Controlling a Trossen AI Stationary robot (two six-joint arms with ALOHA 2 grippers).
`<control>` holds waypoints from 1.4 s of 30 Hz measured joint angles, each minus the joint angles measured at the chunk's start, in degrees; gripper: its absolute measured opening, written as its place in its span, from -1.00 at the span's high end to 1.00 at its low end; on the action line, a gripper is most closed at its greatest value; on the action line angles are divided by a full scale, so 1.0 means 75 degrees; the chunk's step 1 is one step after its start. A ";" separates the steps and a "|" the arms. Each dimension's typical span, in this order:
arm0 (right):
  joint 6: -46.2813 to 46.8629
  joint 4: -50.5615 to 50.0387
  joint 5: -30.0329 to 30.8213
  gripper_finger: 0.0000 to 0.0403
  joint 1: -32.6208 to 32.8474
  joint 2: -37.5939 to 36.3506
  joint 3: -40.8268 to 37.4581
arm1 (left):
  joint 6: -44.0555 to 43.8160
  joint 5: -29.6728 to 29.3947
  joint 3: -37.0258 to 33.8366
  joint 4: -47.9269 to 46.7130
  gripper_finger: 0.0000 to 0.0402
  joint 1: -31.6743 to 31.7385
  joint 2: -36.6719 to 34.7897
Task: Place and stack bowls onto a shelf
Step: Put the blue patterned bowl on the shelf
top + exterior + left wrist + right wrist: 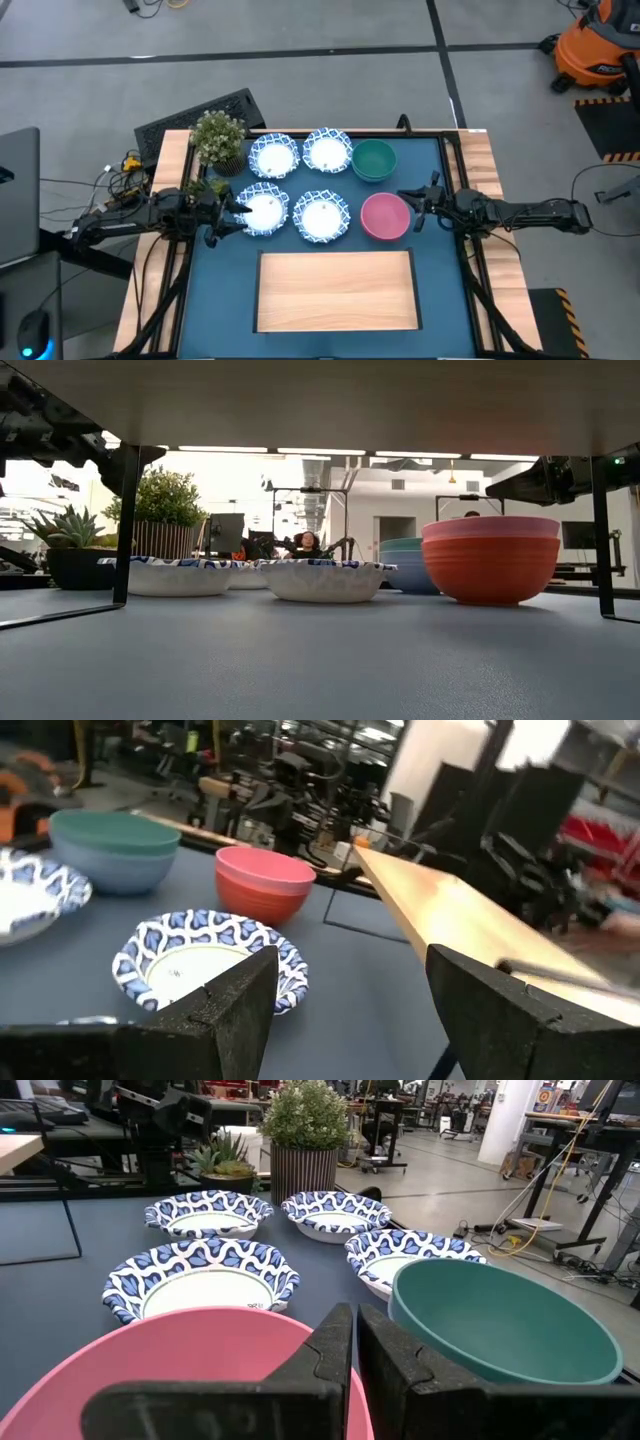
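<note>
Four white bowls with blue patterned rims point(296, 183) sit in a square on the dark blue table. A green bowl point(374, 160) in a blue one and a pink bowl point(385, 216) in a red one sit to their right. The light-wood shelf point(337, 290) stands on thin black legs point(124, 525) at the table's near side, with nothing on it. My left gripper point(240, 212) is open above the left edge of the near-left patterned bowl point(263, 212). My right gripper point(408, 208) is shut and hovers just above the pink bowl's right rim point(200, 1325), clear of it in the low view point(505, 485).
A potted plant with pale flowers point(218, 138) and a small succulent point(68, 530) stand at the table's far left corner, next to the patterned bowls. Wooden side strips point(150, 290) run along both table edges.
</note>
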 joint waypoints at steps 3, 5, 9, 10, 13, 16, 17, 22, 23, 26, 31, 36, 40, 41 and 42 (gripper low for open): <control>0.0000 -0.0002 0.0000 0.76 0.0000 0.0000 0.0003 | -0.0589 -0.0831 0.0002 -0.0096 -0.21 0.0002 -0.0003; 0.0000 0.0000 0.0002 0.76 0.0000 0.0000 0.0001 | -0.0926 -0.1473 0.0002 -0.0075 -0.21 0.0002 0.0000; 0.0000 0.0001 0.0003 0.76 -0.0003 0.0000 0.0000 | -0.1443 -0.2318 0.0003 -0.0105 -0.21 0.0003 -0.0001; 0.0000 0.0001 0.0003 0.76 0.0000 0.0000 0.0000 | -0.1497 -0.2474 0.0000 -0.0134 -0.21 0.0003 0.0000; 0.0068 0.0007 0.0003 0.76 -0.0001 0.0000 0.0000 | -0.1575 -0.3154 0.0002 0.0009 -0.21 0.0002 0.0000; 0.1071 0.0119 -0.0082 0.76 0.0019 0.0000 0.0000 | -0.2093 -0.4036 0.0000 0.0147 -0.21 0.0003 0.0000; 0.1633 0.0193 -0.0100 0.76 0.0033 0.0000 0.0002 | -0.2539 -0.4187 0.0000 0.0369 -0.21 0.0003 0.0006; 0.3441 0.0636 -0.0098 0.76 0.0022 -0.0003 0.0063 | -0.3690 -0.4423 0.0000 0.1818 -0.21 0.0003 0.0002; 0.3601 0.0839 -0.0096 0.76 0.0020 0.0000 0.0083 | -0.3702 -0.4426 0.0000 0.2126 -0.21 0.0003 -0.0001; 0.4315 0.2016 -0.0096 0.76 0.0023 -0.0009 0.0117 | -0.3734 -0.4621 0.0008 0.2876 -0.21 0.0003 -0.0003; 0.5537 0.5424 0.0601 0.76 -0.0069 -0.0009 0.0135 | -0.3447 -0.4806 0.0393 0.2964 -0.21 0.0003 0.0148; 0.4244 0.8115 0.1137 0.76 -0.0330 -0.0015 0.0189 | -0.3095 -0.4825 0.0851 0.2950 -0.21 0.0003 0.0480; 0.3469 0.7017 0.0567 0.76 -0.0428 0.0152 0.1020 | -0.2894 -0.4826 0.1175 0.2991 -0.21 0.0003 0.0654; 0.3469 0.6266 0.0576 0.76 -0.0455 0.0265 0.1427 | -0.2891 -0.4825 0.1235 0.2980 -0.21 0.0003 0.0694; 0.3468 0.5334 0.0631 0.76 -0.0486 0.0416 0.1902 | -0.2892 -0.4822 0.1299 0.2975 -0.21 0.0003 0.0725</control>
